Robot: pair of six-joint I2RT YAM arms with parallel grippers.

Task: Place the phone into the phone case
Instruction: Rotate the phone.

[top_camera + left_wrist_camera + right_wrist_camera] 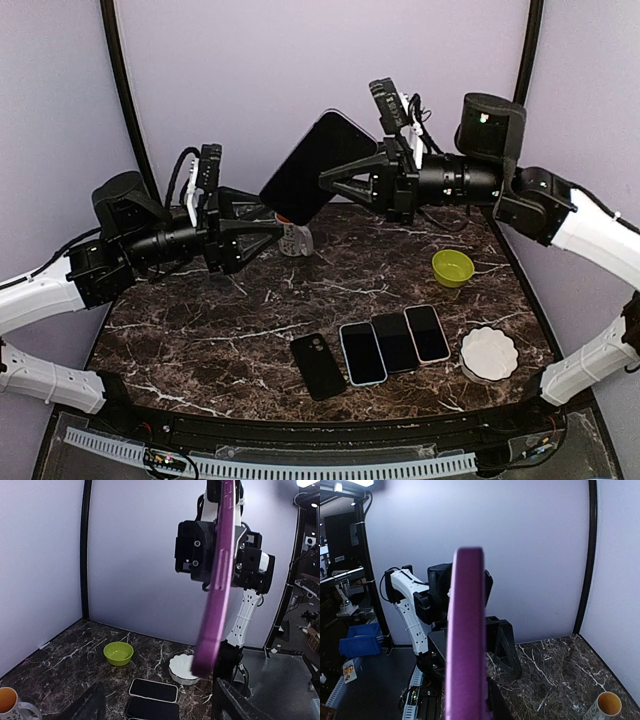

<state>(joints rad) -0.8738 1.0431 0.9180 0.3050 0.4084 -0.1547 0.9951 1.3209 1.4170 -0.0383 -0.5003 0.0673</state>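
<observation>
My right gripper [336,180] is shut on a purple-edged, dark-faced phone-shaped slab [318,167] and holds it tilted high above the table's back. The slab shows edge-on in the right wrist view [465,630], between the jaws of the gripper [470,705]. My left gripper [274,228] is open, its fingers just at the slab's lower end; I cannot tell if they touch it. In the left wrist view the purple edge [216,580] hangs between the spread fingers of the gripper [160,702]. A black case [319,366] and three phones [394,341] lie at the front of the table.
A green bowl [453,267] sits at the right and a white scalloped dish [489,353] at the front right. A mug [293,238] stands at the back under the held slab. The wrist views show the bowl [118,653], dish [182,669] and mug [604,705].
</observation>
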